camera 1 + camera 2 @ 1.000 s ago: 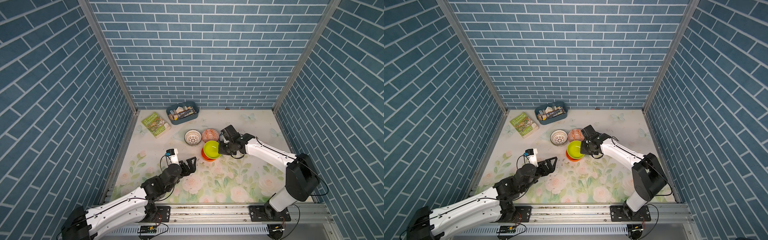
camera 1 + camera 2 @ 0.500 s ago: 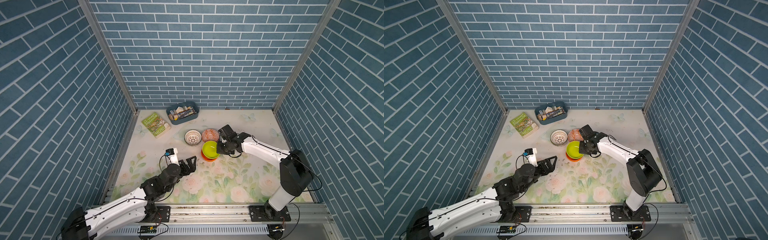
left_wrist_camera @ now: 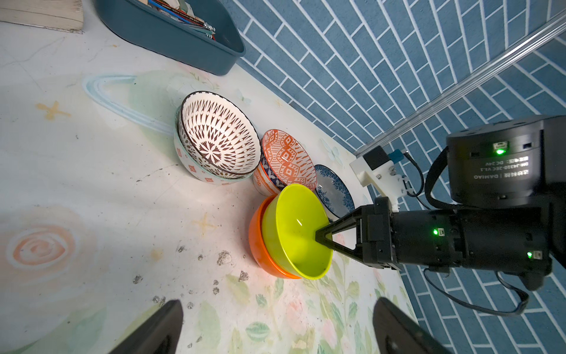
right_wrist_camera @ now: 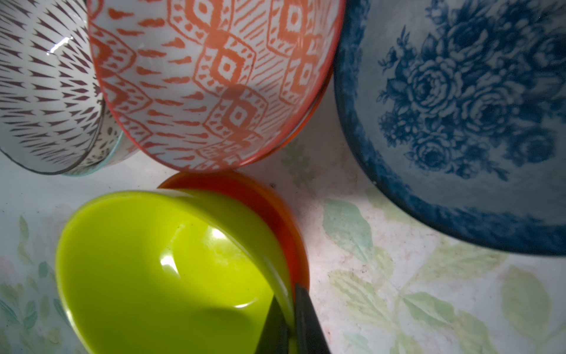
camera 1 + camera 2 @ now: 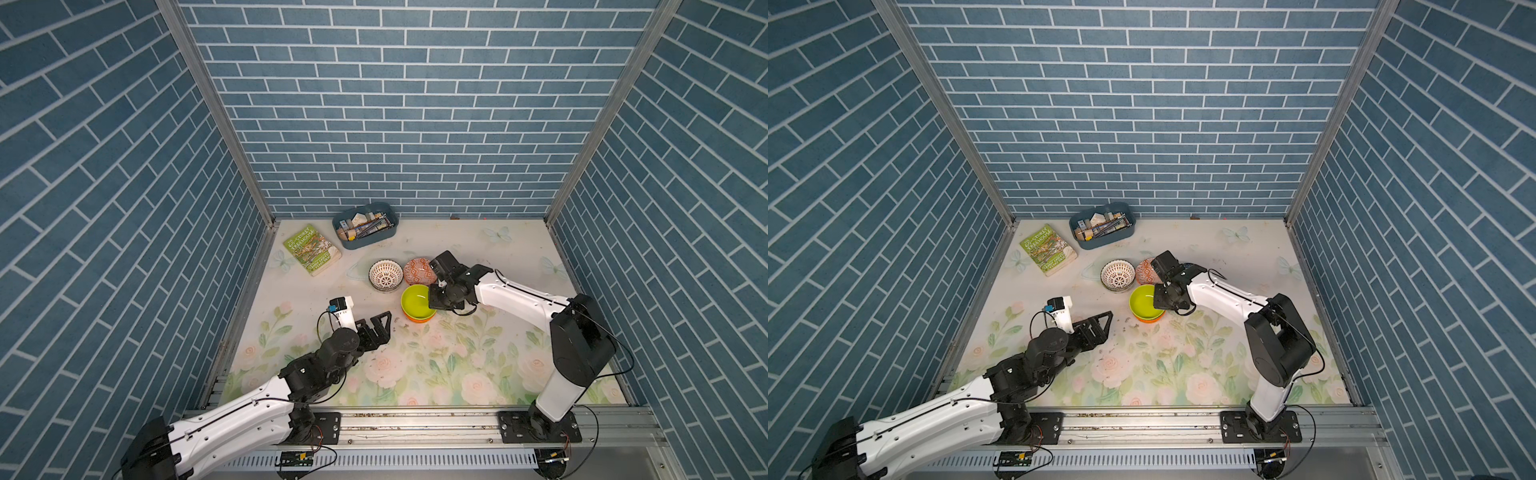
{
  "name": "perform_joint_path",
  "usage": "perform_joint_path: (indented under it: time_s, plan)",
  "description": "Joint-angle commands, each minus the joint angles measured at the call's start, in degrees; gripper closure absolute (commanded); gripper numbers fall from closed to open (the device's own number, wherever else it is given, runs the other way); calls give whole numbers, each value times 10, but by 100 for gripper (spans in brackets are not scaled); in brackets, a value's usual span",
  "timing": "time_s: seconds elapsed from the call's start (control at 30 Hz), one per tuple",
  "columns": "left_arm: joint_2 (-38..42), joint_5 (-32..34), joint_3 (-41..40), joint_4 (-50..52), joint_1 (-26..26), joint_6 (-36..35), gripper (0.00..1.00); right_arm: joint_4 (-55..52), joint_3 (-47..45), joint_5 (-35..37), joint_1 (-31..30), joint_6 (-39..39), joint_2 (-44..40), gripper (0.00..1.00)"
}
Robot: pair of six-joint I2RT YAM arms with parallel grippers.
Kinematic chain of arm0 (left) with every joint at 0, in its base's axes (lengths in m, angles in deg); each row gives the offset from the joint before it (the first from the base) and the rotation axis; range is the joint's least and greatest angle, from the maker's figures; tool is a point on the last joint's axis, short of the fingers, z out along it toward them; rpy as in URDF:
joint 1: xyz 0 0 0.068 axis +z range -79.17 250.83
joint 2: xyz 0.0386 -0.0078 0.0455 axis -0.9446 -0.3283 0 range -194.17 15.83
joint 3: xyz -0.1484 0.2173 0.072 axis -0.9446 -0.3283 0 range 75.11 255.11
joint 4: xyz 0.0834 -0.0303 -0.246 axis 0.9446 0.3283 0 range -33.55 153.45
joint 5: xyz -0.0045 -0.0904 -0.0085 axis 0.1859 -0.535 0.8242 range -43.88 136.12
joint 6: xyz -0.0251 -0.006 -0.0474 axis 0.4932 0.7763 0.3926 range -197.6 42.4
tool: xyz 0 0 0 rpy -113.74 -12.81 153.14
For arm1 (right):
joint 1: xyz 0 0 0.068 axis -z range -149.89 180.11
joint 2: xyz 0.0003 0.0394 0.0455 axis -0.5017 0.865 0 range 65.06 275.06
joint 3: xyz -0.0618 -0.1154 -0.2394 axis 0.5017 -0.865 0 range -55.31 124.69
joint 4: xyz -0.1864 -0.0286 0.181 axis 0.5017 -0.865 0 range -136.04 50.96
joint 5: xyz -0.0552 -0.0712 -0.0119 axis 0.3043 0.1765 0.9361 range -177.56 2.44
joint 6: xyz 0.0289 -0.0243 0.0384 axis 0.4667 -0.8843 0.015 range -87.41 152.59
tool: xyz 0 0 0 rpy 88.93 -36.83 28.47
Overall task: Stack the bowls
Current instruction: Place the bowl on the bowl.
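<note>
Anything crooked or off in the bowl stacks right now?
Yes. The green bowl sits tilted in the orange bowl, not nested flat; the right hand is shut on its rim. The lattice bowl sits level in its lower bowl.

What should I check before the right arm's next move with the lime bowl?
1. Right pincer shut on rim of lime bowl: ok.
2. That bowl seated level in orange bowl: not ok, tilted.
3. Left pincer open, apart from the bowls: ok.
4. Lattice bowl nested in grey-green bowl: ok.
5. Gap between orange bowl and orange-patterned bowl: cannot tell.
</note>
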Motion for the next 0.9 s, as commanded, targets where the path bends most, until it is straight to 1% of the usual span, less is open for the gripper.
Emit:
perform_joint_path:
  time_s: [0.0,0.13,0.17,0.23,0.33,0.47,0.57,0.87]
  plan:
    - [6,-2,-9,-7,5,-7,0,-18,12,13,-3,-7,-4,100]
    - [6,-3,-10,-9,6,-7,0,-18,12,14,-3,-7,-4,100]
    - [6,-4,-10,-10,7,-7,0,-17,12,13,-3,-6,-3,98]
    - [6,-4,-11,-11,8,-7,0,-16,12,11,-4,-6,0,91]
    - [6,-6,-13,-12,8,-6,0,-17,14,12,-7,-6,1,75]
    - [6,-7,-12,-12,10,-6,0,-18,14,15,-9,-5,-5,66]
    - [6,-7,-12,-12,10,-6,0,-22,14,19,-8,-5,-13,63]
    - [5,-9,-12,-11,13,-5,0,-22,10,32,-8,-3,-43,62]
